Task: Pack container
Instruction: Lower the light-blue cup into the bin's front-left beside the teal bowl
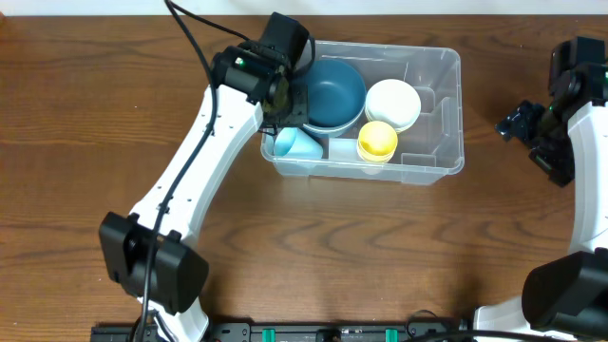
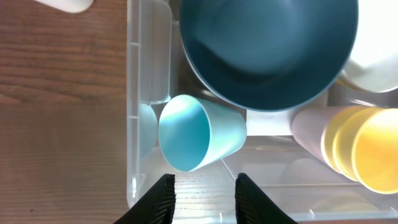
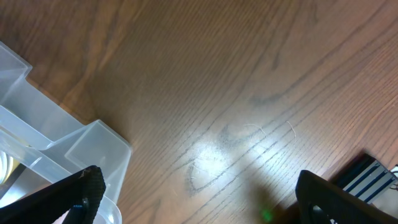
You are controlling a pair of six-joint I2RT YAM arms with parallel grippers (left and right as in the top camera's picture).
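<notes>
The left gripper point(image 2: 205, 182) hangs over the near left corner of the container, its jaws a little apart with nothing between them. The large clear plastic rectangular container point(image 2: 134, 93) stands on the brown wooden table point(image 1: 95, 114). Just beyond the fingers a light blue plastic cup point(image 2: 199, 134) lies on its side. Behind it sits a big dark blue round bowl point(image 2: 267, 50), beside stacked yellow plastic cups point(image 1: 377, 141) and white round bowls point(image 1: 393, 103). The right gripper point(image 3: 199, 202) waits wide open over bare wood, well apart. I think the lying cup may roll away under closing fingers, or one finger may strike the container wall.
</notes>
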